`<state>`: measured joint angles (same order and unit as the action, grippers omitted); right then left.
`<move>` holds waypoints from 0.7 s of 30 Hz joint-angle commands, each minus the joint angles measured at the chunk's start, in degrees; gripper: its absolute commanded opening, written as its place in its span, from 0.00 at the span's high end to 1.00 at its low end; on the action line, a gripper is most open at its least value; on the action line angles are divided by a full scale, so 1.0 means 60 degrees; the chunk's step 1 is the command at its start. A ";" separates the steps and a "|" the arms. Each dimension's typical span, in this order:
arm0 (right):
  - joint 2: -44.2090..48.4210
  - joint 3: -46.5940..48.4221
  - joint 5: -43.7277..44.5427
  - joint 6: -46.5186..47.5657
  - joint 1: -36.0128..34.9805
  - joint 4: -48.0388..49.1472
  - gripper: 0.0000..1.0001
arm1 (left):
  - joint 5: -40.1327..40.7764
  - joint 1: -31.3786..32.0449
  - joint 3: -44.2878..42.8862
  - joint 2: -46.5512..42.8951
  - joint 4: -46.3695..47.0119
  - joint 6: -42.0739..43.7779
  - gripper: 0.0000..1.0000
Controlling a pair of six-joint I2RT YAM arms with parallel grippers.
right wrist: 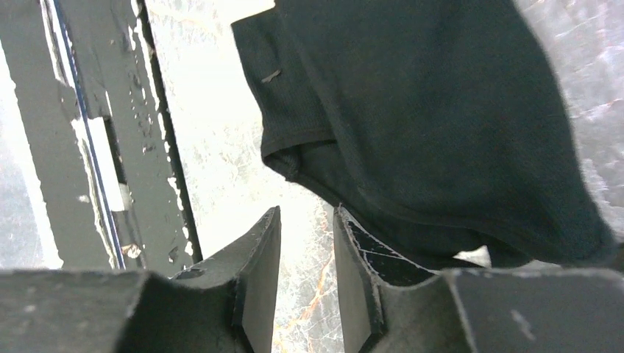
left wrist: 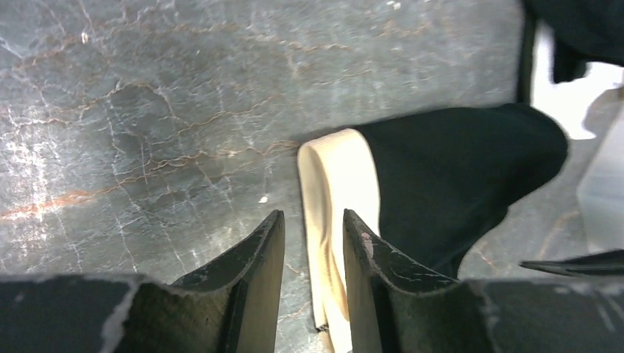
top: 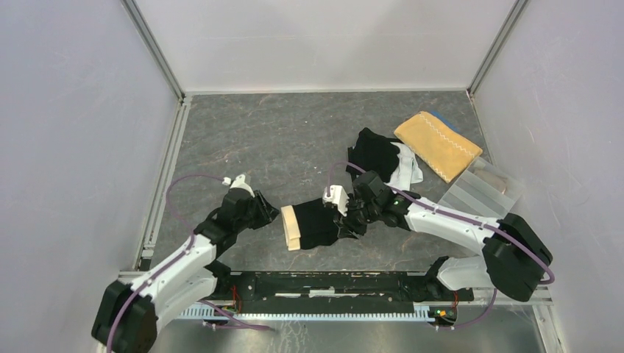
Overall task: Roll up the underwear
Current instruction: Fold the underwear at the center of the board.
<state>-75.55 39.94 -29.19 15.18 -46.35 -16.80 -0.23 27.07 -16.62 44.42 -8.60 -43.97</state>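
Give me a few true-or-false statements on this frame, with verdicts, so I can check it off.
1. The black underwear with the beige waistband lies between the left gripper and the right gripper. True.
2. The right gripper is clamped on cloth. False: its jaws stand apart, with nothing gripped.
3. The yellow towel lies at the far right. True.
4. The clear tray sits beside the left arm. False: it is on the right, next to the towel.

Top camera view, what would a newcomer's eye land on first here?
A pair of black underwear with a beige waistband lies front and middle on the table, the left end effector at its band end and the right end effector at its other end, both with jaws parted. At the far right, a mustard-yellow towel stands out beside a heap of black and white garments.
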 commanded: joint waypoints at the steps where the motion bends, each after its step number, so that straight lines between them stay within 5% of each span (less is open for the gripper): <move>1: 0.0720 0.0043 0.0654 -0.0958 -0.0024 0.0969 0.66 | 0.0090 -0.0029 -0.0751 0.1670 0.0622 -0.0493 0.59; 8: 0.0078 -0.0026 0.0934 -0.2810 -0.0163 0.2981 0.63 | -0.0877 -0.0029 -0.0911 0.3228 0.1915 -0.0458 0.59; 21: -0.2471 0.0746 0.2270 -0.3479 -0.0182 0.3630 0.78 | -0.0054 -0.0054 -0.1273 0.4942 0.2934 -0.0375 0.69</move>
<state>-87.13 40.47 -18.44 -4.08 -47.24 0.73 -3.11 27.07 -21.82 70.76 4.27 -44.99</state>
